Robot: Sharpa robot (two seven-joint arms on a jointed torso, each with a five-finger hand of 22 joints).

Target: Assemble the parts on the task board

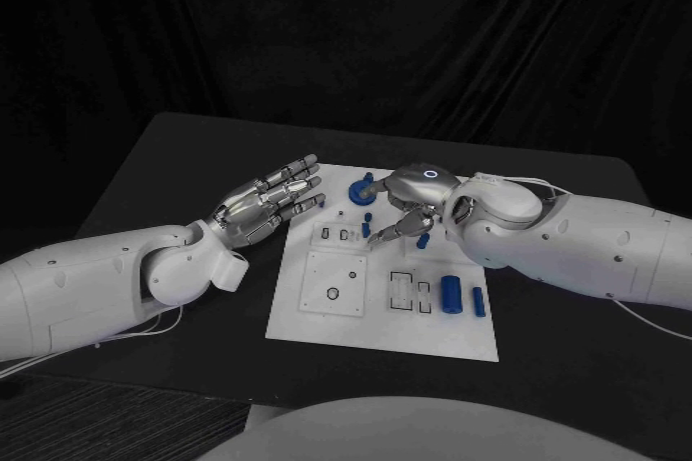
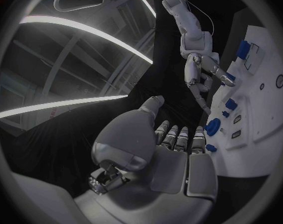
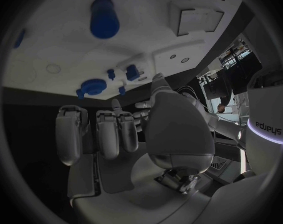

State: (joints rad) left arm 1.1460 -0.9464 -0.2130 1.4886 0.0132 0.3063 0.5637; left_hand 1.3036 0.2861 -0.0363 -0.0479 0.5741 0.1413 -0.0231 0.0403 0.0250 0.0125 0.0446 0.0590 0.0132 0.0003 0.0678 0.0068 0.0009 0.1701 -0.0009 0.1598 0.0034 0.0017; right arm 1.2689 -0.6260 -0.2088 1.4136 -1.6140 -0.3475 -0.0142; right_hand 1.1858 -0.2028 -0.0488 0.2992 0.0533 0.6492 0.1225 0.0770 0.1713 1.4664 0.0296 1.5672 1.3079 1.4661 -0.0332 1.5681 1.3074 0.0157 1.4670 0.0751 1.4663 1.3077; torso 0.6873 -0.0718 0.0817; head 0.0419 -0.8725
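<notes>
Black table [image 1: 173, 161] under everything, and starting on my left, the left hand [image 1: 267, 203] hangs just off the far-left edge of the white task board [image 1: 332, 326], palm side tipped toward the board, fingers stretched out straight and apart, nothing in them; I read it as released. From the left wrist view I see the same thing: that hand's fingers [image 2: 179, 137] lined up side by side, pointing at the board's edge, empty. Moving across, the board itself sits in the middle of the table, with a round blue part [image 1: 361, 192] at its far edge, between the two hands and close to the left fingertips. Small blue pegs [image 1: 368, 224] stand a little nearer to me (I cannot make out their exact shapes). Toward the near right of the board lies a blue cylinder [image 1: 451, 294], with a thinner blue bar [image 1: 477, 301] just beside it at the board's right edge. On my right, the right hand [image 1: 410, 206] is over the far part of the board, fingers pointing down among the small pegs; whether it pinches one of them I cannot tell from here. In the right wrist view most of its fingers [image 3: 110, 132] are curled, side by side, with the round part and pegs beyond them.
</notes>
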